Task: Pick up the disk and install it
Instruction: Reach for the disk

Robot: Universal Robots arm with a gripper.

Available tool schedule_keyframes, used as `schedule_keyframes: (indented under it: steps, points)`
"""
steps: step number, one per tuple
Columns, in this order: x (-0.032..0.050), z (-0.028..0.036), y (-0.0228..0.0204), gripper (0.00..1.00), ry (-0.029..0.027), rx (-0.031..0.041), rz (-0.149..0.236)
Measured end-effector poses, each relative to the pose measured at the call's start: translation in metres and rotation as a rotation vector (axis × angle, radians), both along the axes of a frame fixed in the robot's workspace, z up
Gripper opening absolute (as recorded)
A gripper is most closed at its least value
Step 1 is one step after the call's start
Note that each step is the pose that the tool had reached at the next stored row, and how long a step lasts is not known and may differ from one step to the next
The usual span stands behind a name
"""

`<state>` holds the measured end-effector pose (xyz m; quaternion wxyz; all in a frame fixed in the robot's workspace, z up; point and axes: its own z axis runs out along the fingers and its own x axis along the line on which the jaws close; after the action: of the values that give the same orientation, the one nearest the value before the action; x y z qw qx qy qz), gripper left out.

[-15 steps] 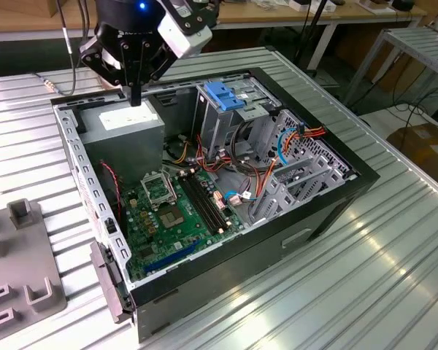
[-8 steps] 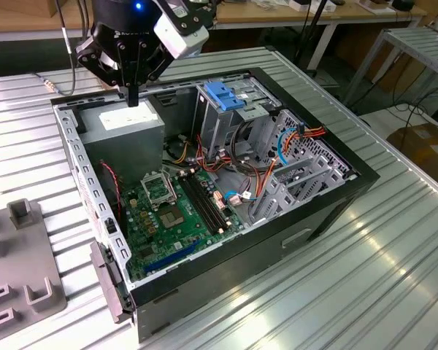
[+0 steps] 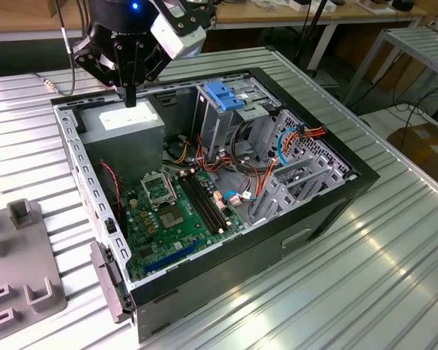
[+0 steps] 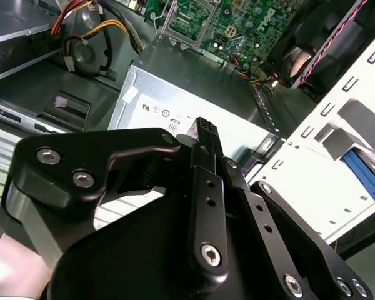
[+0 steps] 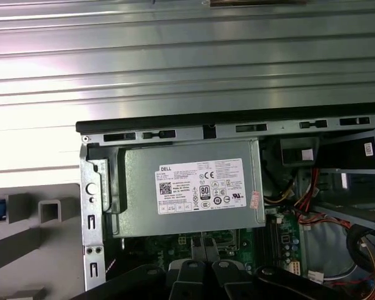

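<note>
Ribbed metal desk [image 3: 394, 240] under everything. Lying on it, an open black computer case [image 3: 226, 273], side panel off, insides facing up. Beside the case, at the exterior view's left, a grey fixture [image 3: 18, 270] with upright blocks and slots, resting on the desk just outside the case's perforated wall. Inside the case, toward the exterior view's left, a big grey power supply [image 3: 124, 127] with a white sticker. Next to it the green motherboard [image 3: 179, 211], and beyond that a metal drive cage [image 3: 223, 98] with a blue handle. Black gripper [image 3: 130, 96] pointing down at the power supply's sticker, fingers pressed together with nothing between them; touching the box or just above it, cannot tell. Disk [image 4: 364, 164] outside the case, apart from the gripper, past the perforated wall near the fixture. Shows as a blue carrier edge under a slice of grey in the second wrist view, too little to tell how it lies. Smallest, orange and red cables [image 3: 303, 133] looping among the bays.
</note>
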<state>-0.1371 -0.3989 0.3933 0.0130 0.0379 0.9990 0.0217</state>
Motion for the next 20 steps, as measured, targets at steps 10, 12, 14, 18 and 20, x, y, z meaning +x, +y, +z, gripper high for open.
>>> schedule_keyframes:
  steps: [10, 12, 14, 18, 20]
  points:
    - [-0.0039, 0.0000, 0.0000, 0.10, 0.0000, 0.0000, 0.000]
    - [-0.0053, 0.0000, 0.0000, 0.10, 0.0000, -0.0001, 0.000]
    - [-0.0060, 0.0000, 0.0000, 0.10, 0.0000, -0.0001, 0.000]
    - [-0.0074, 0.0000, 0.0000, 0.10, 0.0000, 0.0000, 0.000]
    - [-0.0081, 0.0000, 0.0000, 0.10, 0.0000, 0.0000, 0.000]
